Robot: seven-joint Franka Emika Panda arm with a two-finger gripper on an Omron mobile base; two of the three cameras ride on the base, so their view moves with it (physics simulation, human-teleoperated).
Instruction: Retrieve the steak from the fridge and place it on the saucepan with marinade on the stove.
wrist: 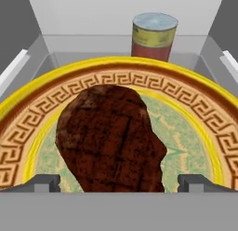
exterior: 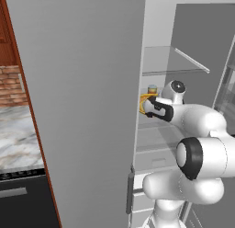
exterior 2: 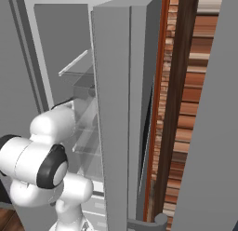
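In the left base view, the white arm reaches from the lower right of the frame into the open fridge, its wrist near frame centre. At the end of the arm a sliver of the yellow plate shows against the edge of the grey door, with a small jar just above it. The fit is tight: a wide swing on the way out could knock the arm against the door or the glass shelf in the upper right.

In the right base view, the arm rises at the lower left and goes in behind the door, which fills the middle of the frame and hides the hand.

In the hand view, the steak lies on the plate, centre to lower centre of the frame. Its long axis runs roughly from frame bottom to top, leaning a little left, the rounded end toward the jar at the top. The hand stands wide, empty, one fingertip at each side of the meat's near end. Closing too shallow could pinch only the edge and drop it, or drag the plate along.
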